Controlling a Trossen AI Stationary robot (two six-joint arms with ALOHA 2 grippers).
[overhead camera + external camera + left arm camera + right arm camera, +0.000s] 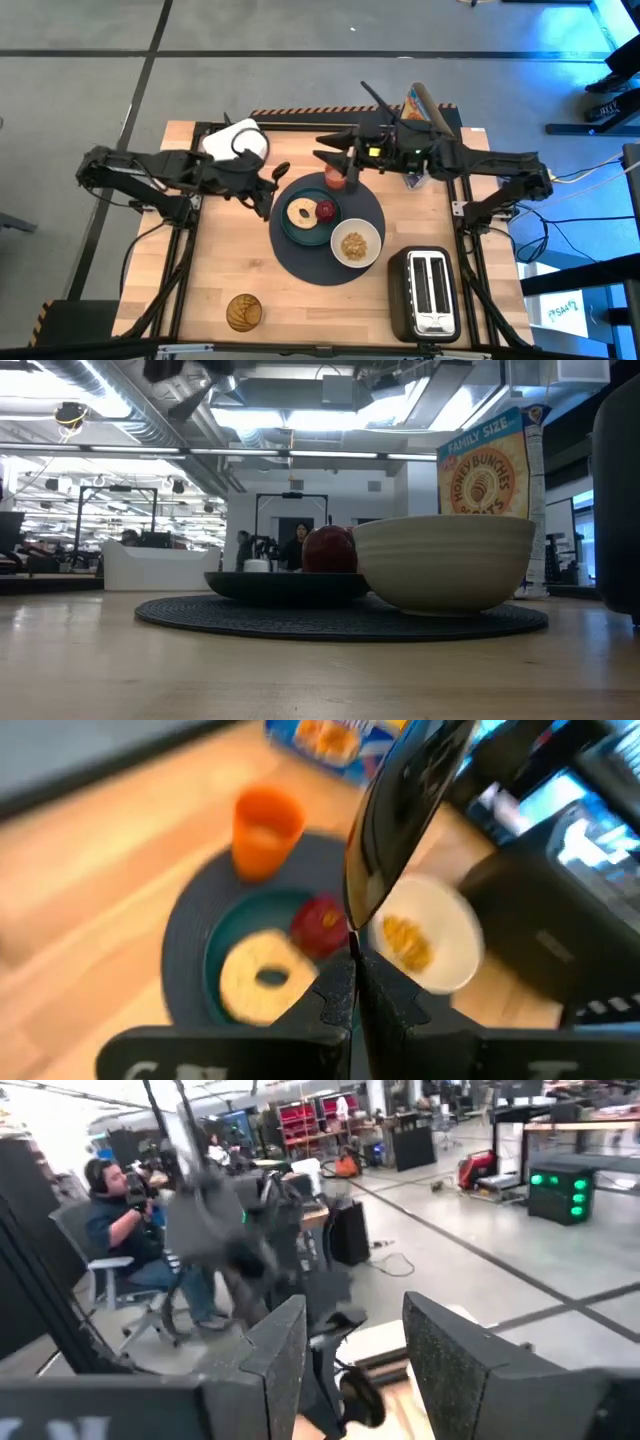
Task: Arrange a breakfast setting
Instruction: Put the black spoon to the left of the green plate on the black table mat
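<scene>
A round dark-blue placemat [318, 262] lies mid-table. On it stand a teal plate [290, 232] with a tan bagel [298, 212] and a red fruit [325, 210], a white bowl [357, 243] holding cereal, and an orange cup [336, 181] at the mat's far edge. My left gripper [268, 186] hovers at the mat's left edge, shut on a dark metal spoon [400, 810]. My right gripper [330, 160] is part open [355, 1320] well above and beyond the cup, touching nothing. The low view shows the bowl [445, 560], the fruit [328, 550] and the plate [285, 585]. My left gripper pinches the spoon's handle [352, 955] between its two fingertips. The spoon sticks out at an angle to the fingers, its bowl end [405, 790] off to their side. The spoon is lifted clear, well above the table.
A black toaster [430, 295] stands at the near right. A cereal box [420, 105] stands at the far edge and also shows in the low view [490, 470]. A white object [236, 140] lies at the far left, and a round wooden piece [243, 312] at the near left.
</scene>
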